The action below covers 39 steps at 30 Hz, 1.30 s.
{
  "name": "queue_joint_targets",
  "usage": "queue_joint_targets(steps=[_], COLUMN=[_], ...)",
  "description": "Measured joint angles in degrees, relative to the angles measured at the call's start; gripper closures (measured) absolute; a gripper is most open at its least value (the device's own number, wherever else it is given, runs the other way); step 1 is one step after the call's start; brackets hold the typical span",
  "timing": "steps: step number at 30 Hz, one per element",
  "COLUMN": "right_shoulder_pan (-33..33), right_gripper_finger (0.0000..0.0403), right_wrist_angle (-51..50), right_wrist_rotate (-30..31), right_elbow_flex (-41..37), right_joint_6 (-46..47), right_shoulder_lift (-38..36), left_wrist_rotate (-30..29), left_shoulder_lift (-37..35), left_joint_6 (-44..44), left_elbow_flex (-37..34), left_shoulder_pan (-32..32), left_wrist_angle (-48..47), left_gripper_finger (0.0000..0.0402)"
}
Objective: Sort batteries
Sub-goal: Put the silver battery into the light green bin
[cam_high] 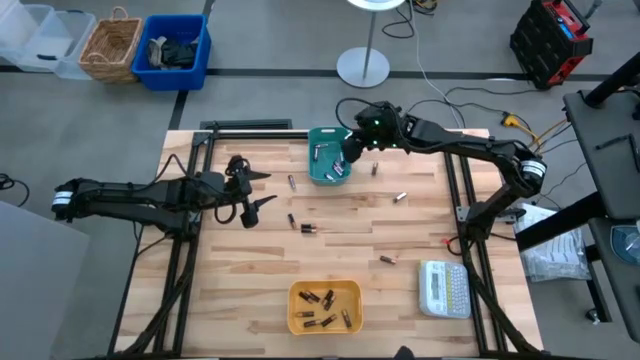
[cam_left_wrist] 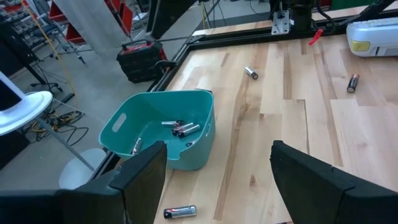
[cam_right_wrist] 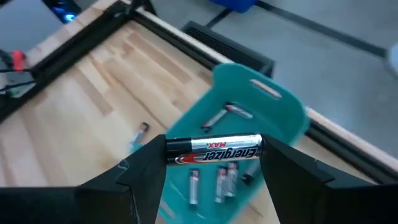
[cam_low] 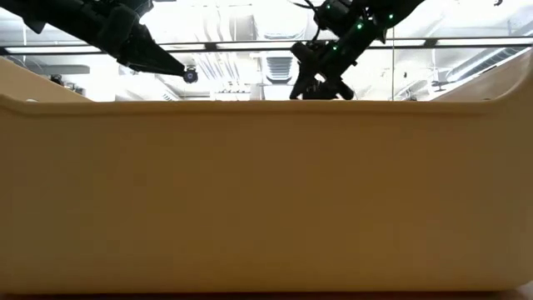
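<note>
An Energizer battery (cam_right_wrist: 214, 150) lies crosswise, clamped between the right gripper's (cam_right_wrist: 214, 163) fingers above the teal bin (cam_high: 322, 175), which holds several cells. Other batteries (cam_high: 306, 228) lie scattered on the wooden table (cam_high: 400, 235). The left gripper (cam_high: 258, 190) hovers spread wide, holding nothing.

Batteries (cam_high: 307, 229): small cylindrical cells, silver and dark, some with brownish ends. One black-and-silver cell (cam_right_wrist: 214, 150) marked "Energizer MAX" is clamped crosswise between the right gripper (cam_right_wrist: 214, 163) fingers, above the teal bin (cam_high: 313, 170). Several cells lie loose in the teal bin (count not resolvable). Others lie in the yellow bin (cam_high: 297, 293) at the near table edge. Single cells lie scattered flat on the wooden tabletop (cam_high: 420, 235) between the two bins, some close together.
</note>
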Motion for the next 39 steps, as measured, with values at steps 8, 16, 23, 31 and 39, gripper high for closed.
queue_joint_targets(steps=[8,16,23,31,39], right_shoulder_pan=[0.0,0.0,-0.01,-0.07,0.58], right_gripper_finger=[0.0174,0.0175,0.0177,0.0174,0.0167], right_wrist_angle=[2.5,0.94,-5.38,-10.63,-14.59], right_wrist_rotate=[-3.36,-4.89,-4.88,-4.81,-4.3], right_elbow_flex=[4.0,11.06,18.03,23.05,25.53], right_joint_6=[-0.64,-1.93,-3.32,-5.35,-12.93], right_shoulder_lift=[5.83,13.85,21.08,27.28,31.73], left_wrist_rotate=[0.0,0.01,0.0,0.01,0.01], left_shoulder_lift=[0.0,-0.02,0.0,0.0,-0.01], left_joint_6=[0.32,0.47,0.45,0.45,0.45], left_elbow_flex=[0.0,0.0,0.0,0.0,0.0], left_shoulder_pan=[0.0,-0.01,0.0,0.0,0.0], left_wrist_angle=[0.06,-0.02,-0.03,-0.07,-0.07], left_gripper_finger=[0.0138,0.0138,0.0138,0.0138,0.0138])
